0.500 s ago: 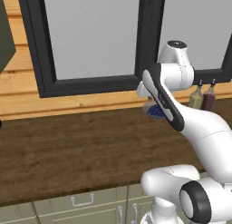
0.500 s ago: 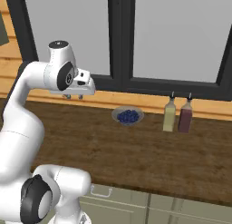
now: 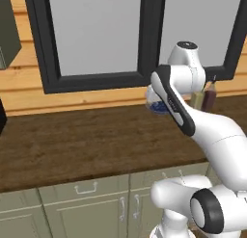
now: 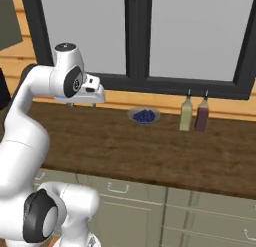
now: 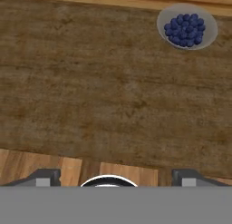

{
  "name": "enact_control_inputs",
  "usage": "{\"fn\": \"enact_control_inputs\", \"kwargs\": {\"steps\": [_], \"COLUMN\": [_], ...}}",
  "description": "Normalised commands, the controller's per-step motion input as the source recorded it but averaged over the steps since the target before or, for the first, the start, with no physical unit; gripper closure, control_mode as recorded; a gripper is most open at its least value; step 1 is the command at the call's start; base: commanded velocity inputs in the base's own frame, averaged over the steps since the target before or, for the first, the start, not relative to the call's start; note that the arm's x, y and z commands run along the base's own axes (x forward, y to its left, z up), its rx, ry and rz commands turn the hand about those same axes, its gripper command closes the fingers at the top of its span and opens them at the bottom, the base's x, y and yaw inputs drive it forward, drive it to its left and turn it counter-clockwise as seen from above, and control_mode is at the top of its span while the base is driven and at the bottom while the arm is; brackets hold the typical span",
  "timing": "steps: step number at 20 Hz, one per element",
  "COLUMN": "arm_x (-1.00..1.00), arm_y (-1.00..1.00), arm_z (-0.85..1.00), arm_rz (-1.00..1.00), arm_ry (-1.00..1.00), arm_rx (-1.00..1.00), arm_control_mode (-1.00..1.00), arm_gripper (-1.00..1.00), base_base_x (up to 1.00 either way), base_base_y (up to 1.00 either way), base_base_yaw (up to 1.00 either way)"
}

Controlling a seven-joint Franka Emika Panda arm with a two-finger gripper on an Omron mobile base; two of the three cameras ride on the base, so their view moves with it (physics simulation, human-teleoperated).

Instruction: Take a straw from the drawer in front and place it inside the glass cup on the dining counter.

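Note:
My gripper (image 5: 117, 177) hangs open over the dark wood worktop (image 5: 90, 91), its two fingertips (image 5: 45, 177) far apart with nothing between them. In the right base view the gripper (image 4: 82, 105) points down near the wall below the window. Under the worktop runs a row of sage-green drawers with silver handles (image 3: 87, 188) (image 4: 117, 188), all shut. I cannot tell which one is the task's drawer. The straw is hidden. The glass cup and the dining counter are out of view.
A grey bowl of blueberries (image 4: 144, 115) (image 5: 186, 26) (image 3: 157, 107) stands at the back of the worktop, right of my hand. Two bottles (image 4: 194, 115) (image 3: 205, 97) stand further right against the wooden wall. A black-framed window (image 4: 137, 41) rises behind.
The whole picture has slid upward in both base views, so the camera has moved and more of the drawer fronts shows. The arm keeps its pose and the gripper stays open.

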Motion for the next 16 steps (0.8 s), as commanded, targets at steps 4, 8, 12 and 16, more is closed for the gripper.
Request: {"fn": "enact_control_inputs", "kwargs": {"steps": [4, 8, 12, 16], "arm_x": [0.0, 0.0, 0.0, 0.0], "arm_y": [0.0, 0.0, 0.0, 0.0], "arm_z": [0.0, 0.0, 0.0, 0.0], "arm_rz": [0.0, 0.0, 0.0, 0.0], "arm_ry": [0.0, 0.0, 0.0, 0.0], "arm_rx": [0.0, 0.0, 0.0, 0.0], "arm_control_mode": [1.0, 1.0, 1.0, 1.0], "arm_gripper": [-1.0, -1.0, -1.0, -1.0], "base_base_x": [-0.48, -0.01, 0.0, 0.0], "base_base_y": [-0.39, -0.79, -0.65, -0.61], "base_base_yaw": [0.14, 0.56, 0.68, 0.7]}}
